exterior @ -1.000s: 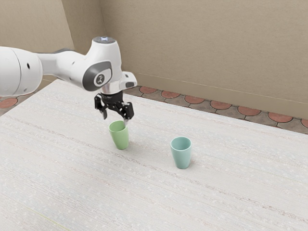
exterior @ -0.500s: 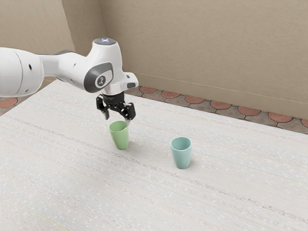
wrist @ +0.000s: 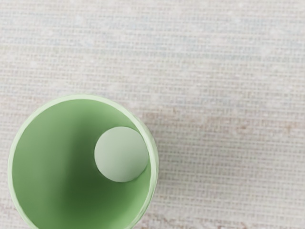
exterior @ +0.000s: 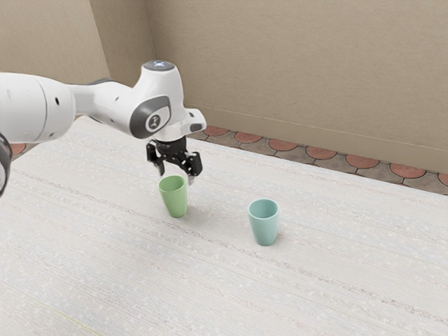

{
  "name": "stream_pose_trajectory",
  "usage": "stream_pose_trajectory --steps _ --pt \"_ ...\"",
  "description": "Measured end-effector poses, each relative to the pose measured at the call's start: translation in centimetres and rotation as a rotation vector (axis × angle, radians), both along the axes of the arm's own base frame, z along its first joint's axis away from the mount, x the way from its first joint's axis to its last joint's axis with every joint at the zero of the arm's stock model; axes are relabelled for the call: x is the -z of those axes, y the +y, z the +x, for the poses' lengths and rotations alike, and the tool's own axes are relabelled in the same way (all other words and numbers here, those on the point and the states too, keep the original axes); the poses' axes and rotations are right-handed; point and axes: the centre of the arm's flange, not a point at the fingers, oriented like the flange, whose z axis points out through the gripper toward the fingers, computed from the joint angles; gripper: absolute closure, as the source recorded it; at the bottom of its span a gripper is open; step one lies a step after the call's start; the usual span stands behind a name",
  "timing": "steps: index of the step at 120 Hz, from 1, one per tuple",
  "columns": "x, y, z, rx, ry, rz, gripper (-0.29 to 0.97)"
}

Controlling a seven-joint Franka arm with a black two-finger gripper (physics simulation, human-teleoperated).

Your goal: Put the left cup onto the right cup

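Black two-finger claw (exterior: 176, 173) hangs spread wide, gripping nothing, just above the pale green tapered cup (exterior: 173, 197), which stands upright on the white grained desk (exterior: 315, 280), nearer its far edge than its near one. Cup below but off toward the wrist view's lower left, long axis vertical, so it looks like a drop with a sideways shift. Teal tapered cup (exterior: 264, 222) waits well apart toward the exterior view's right. Wrist view looks down the green mouth, rim partly cut off; whether the fingertips straddle the rim is hard to say

We record a smooth, matt light-green cup (exterior: 173, 196) at centre, a pale-teal cup (exterior: 263, 221) of like finish toward the exterior view's right, and a matt, finely streaked whitish wood-grain table (exterior: 105, 280).
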Motion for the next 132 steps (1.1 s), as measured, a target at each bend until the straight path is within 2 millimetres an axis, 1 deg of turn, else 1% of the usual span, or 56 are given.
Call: stream_pose_trajectory --steps 29,67,109,132 --pt "0.9 0.2 0.4 0.001 0.007 -0.001 0.00" --pt "2.8 0.3 0.9 0.008 0.014 -0.005 0.00" --pt "4.1 0.4 1.7 0.017 0.004 -0.013 0.00" --pt "5.2 0.5 1.9 0.021 0.015 -0.015 0.00"
